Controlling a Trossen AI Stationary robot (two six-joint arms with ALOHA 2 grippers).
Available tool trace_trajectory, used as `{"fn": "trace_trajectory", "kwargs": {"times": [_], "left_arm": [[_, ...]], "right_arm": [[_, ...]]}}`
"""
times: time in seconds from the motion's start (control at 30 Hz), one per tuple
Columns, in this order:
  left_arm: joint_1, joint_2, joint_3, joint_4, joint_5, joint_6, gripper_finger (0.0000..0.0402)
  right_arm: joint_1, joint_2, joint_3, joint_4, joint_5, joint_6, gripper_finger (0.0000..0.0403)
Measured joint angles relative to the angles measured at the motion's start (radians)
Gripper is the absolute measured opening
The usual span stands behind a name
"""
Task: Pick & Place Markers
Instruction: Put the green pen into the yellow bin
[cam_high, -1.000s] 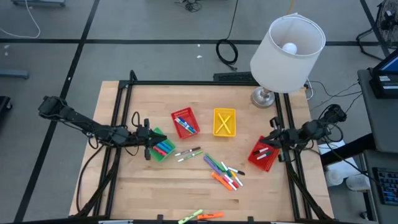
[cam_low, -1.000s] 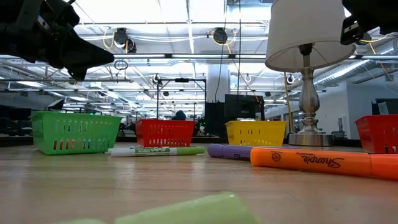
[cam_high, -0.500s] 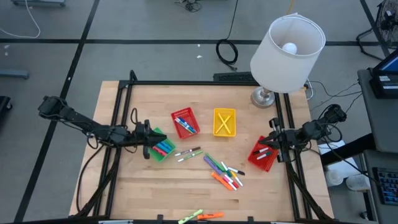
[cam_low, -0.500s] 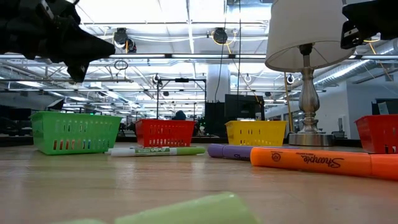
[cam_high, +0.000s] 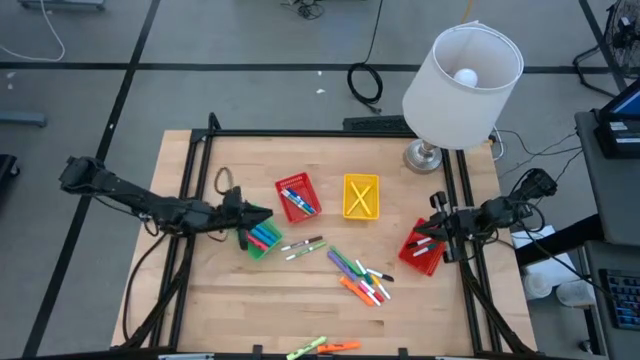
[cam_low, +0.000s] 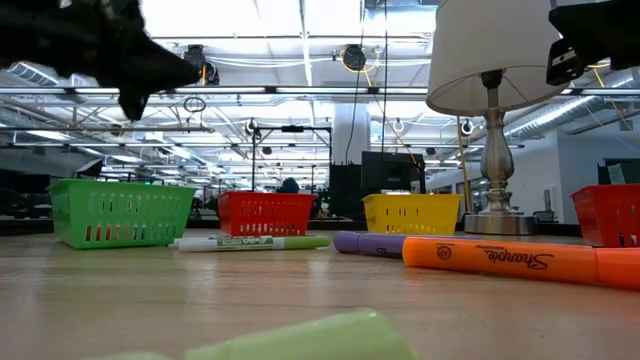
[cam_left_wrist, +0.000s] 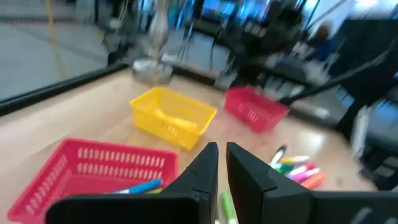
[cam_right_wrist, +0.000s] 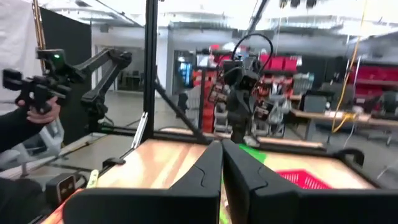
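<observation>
Left hand stays over the green basket

Over the last second our left hand has stayed over the green basket, pointing at the red basket; fingers nearly closed, holding nothing we can see, so we judge a drop is done and the next pick is beginning. Our right hand waits fully closed and empty over the second red basket. The markers, short thin sticks in many colours, lie partly sorted: some in baskets, a cluster on the tabletop centre, a few near the front edge.
</observation>
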Motion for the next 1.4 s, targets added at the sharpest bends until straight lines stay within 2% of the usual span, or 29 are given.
{"fn": "trace_trajectory", "kwargs": {"times": [0.13,0.47,0.63,0.8,0.9,1.07,1.17,1.3,1.4], "left_arm": [[0.034,0.144,0.213,-0.247,0.028,0.000,0.0037],[0.080,0.724,0.755,-0.538,0.246,0.096,0.0037],[0.095,0.922,0.979,-0.711,0.327,0.152,0.0037],[0.095,1.024,1.077,-0.732,0.420,0.237,0.0037],[0.102,1.043,1.092,-0.726,0.433,0.287,0.0037],[0.123,1.084,1.093,-0.748,0.452,0.368,0.0037],[0.138,1.132,1.110,-0.756,0.492,0.378,0.0037],[0.144,1.198,1.189,-0.764,0.565,0.425,0.0038],[0.131,1.258,1.258,-0.806,0.568,0.475,0.0049]], "right_arm": [[0.000,0.000,-0.015,0.054,0.000,-0.058,0.0000],[0.000,0.000,-0.016,0.153,0.000,-0.033,0.0000],[0.000,0.000,-0.009,0.117,0.003,-0.002,0.0000],[0.001,-0.001,0.038,-0.012,0.080,-0.039,0.0000],[0.000,0.000,0.059,-0.076,0.139,-0.064,0.0000],[0.000,0.000,0.061,-0.084,0.058,-0.107,0.0000],[0.000,-0.001,0.043,-0.085,0.054,-0.086,0.0000],[0.000,0.000,0.032,-0.087,0.053,-0.081,0.0000],[0.000,0.000,0.032,-0.087,0.051,-0.072,0.0000]]}}
